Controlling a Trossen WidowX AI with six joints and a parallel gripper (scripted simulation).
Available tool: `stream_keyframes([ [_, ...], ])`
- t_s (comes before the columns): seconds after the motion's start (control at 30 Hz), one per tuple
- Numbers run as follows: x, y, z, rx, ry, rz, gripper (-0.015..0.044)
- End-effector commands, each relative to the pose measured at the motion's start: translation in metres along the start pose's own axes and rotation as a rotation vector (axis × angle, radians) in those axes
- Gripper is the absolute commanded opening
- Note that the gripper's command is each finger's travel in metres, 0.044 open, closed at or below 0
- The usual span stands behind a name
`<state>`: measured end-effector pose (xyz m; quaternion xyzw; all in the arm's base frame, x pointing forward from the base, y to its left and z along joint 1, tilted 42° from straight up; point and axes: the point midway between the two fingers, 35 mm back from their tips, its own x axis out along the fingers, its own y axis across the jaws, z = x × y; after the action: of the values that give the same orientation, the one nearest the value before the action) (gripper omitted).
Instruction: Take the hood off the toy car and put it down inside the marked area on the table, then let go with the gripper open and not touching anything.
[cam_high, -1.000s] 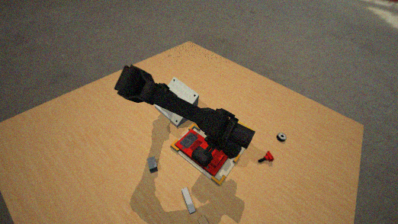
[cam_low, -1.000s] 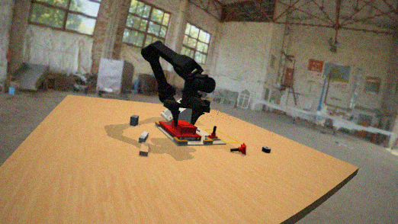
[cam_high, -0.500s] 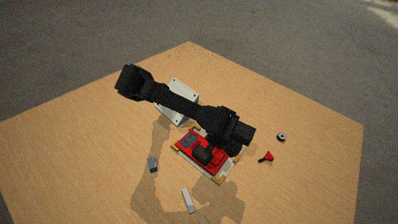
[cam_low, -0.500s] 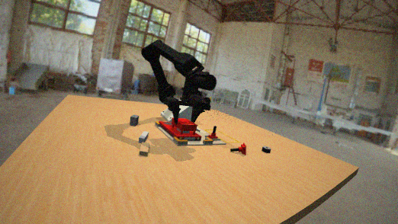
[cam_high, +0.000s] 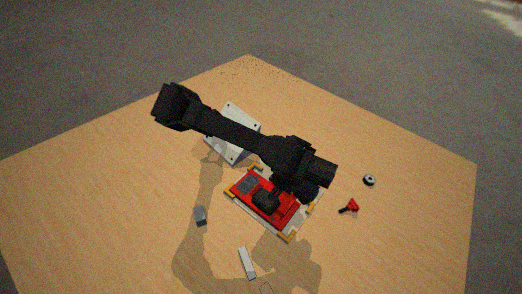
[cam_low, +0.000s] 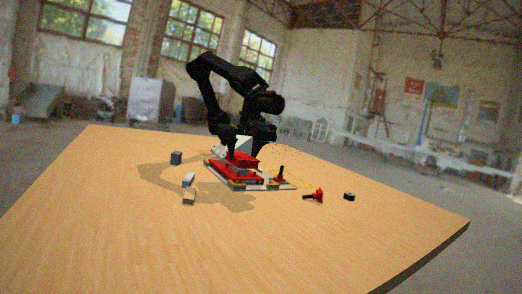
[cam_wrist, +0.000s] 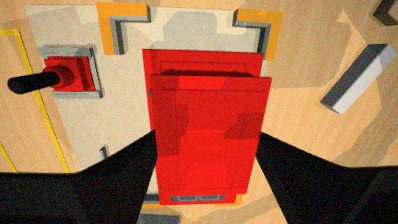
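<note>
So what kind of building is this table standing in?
It looks like an old factory hall or warehouse: tall gridded windows, steel roof trusses overhead, and long workbenches along the whitewashed wall.

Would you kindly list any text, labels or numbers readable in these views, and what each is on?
None can be read.
Red wall sign: too blurred.
Wall posters: too blurred.
Hood in the hand: no markings.
Gray plate below the hood: nothing legible.

You're looking at a whitewashed brick hall (cam_low: 320, 65) with tall paned windows (cam_low: 192, 30) at upper left, red roof trusses (cam_low: 425, 15) overhead, and a grey floor (cam_low: 45, 150).
</note>
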<state>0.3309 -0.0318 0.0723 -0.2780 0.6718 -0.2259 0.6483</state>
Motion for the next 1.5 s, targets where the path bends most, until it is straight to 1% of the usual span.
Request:
stream_keyframes([
  [0.0,-0.01,0.0,0.003,0.01,-0.008,0.008,0.0],
  [0.37,-0.043,0.0,0.002,0.01,-0.008,0.009,0.0],
  [0.43,-0.045,0.0,0.002,0.01,-0.008,0.009,0.0],
  [0.47,-0.037,0.001,0.001,0.001,-0.005,0.002,0.0],
  [0.5,-0.037,0.003,0.002,0.001,-0.005,0.003,0.0],
  [1.03,-0.045,0.073,0.011,0.0,-0.013,0.025,0.0],
  [1.47,-0.049,0.135,0.006,-0.02,-0.014,0.055,0.0],
])
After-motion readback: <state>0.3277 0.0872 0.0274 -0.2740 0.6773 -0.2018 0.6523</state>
